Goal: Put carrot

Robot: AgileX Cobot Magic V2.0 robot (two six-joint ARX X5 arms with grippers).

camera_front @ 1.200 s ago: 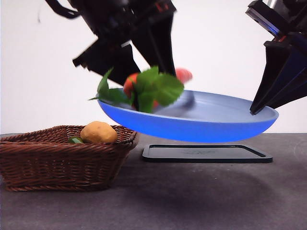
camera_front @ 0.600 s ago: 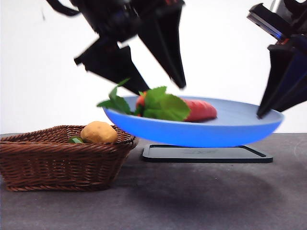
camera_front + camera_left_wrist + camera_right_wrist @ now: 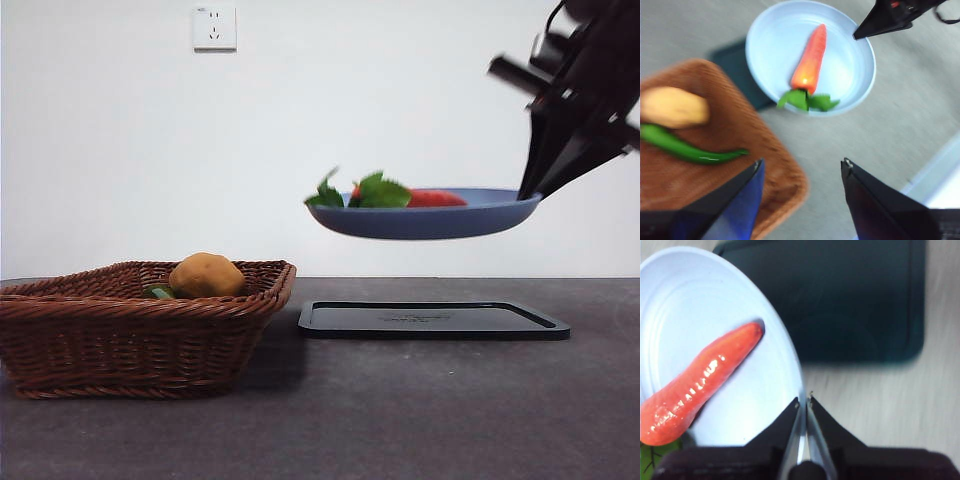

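1. No brand or label can be read; the black tray point(image 3: 433, 319) bears a faint mark at its middle, too small to make out, and a white wall socket point(image 3: 214, 27) sits high on the far wall.
2. The right gripper point(image 3: 803, 401) pinches the right rim of the blue plate point(image 3: 480, 218) with its jaws drawn narrow, holding the plate in the air above the black tray.
3. The carrot point(image 3: 810, 59) lies on the plate, leaves toward the left rim, tip toward the right gripper.
4. The left gripper point(image 3: 801, 172) has its jaws about half open and holds nothing, above the near right corner of the wicker basket point(image 3: 120, 335).
5. In the basket lie a yellow-orange potato point(image 3: 205, 275) and a green pepper point(image 3: 687, 149).
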